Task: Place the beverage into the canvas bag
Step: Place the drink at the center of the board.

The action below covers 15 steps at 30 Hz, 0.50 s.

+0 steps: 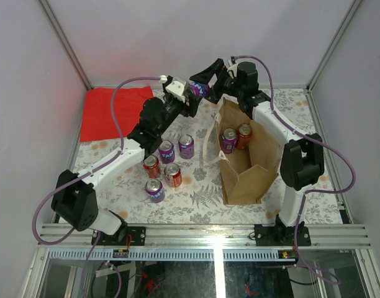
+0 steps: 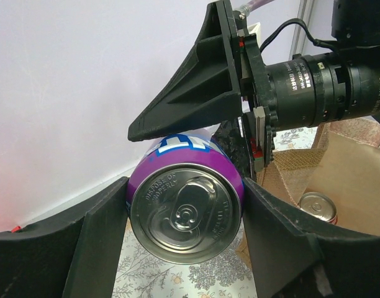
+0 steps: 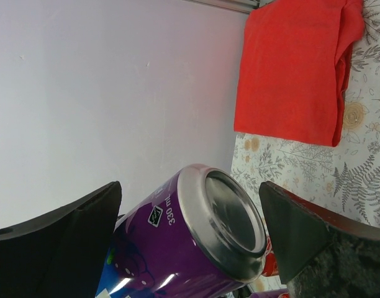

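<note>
The beverage, a purple can [image 1: 199, 90], hangs in the air near the back wall, just left of the canvas bag [image 1: 252, 174]. My left gripper [image 2: 185, 230] is shut on the can [image 2: 185, 208], its pads pressed against both sides near the pull-tab end. From the opposite side my right gripper [image 3: 190, 233] stands open around the can's base end [image 3: 196, 248], with a gap showing beside its right finger [image 3: 308, 242]. The tan bag stands open and upright, and holds a purple can [image 1: 229, 140] and a red can [image 1: 244, 135].
Several more red and purple cans [image 1: 167, 151] stand in a cluster on the floral tablecloth left of the bag. A flat red cloth [image 1: 112, 112] lies at the back left. The bag's cream handles [image 1: 208, 139] droop over its left rim. White walls enclose the table.
</note>
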Available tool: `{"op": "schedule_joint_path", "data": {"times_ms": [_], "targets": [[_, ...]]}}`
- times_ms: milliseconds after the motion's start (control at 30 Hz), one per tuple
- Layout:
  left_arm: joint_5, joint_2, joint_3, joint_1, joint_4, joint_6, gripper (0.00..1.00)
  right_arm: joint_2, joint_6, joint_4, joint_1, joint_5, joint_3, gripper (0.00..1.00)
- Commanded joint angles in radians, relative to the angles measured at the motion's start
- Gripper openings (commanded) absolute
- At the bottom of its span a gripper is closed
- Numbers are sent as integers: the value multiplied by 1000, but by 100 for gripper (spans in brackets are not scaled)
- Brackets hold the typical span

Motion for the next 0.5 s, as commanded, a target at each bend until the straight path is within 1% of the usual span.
{"op": "schedule_joint_path", "data": {"times_ms": [0,467], "targets": [[-16,-69,9,-11,144,-1,0,-82,-39,-10,7,-9,-4,99],[-45,-127,-47,-49,115,-9,0,-99,-92,-72,8,-15,-57,99]]}}
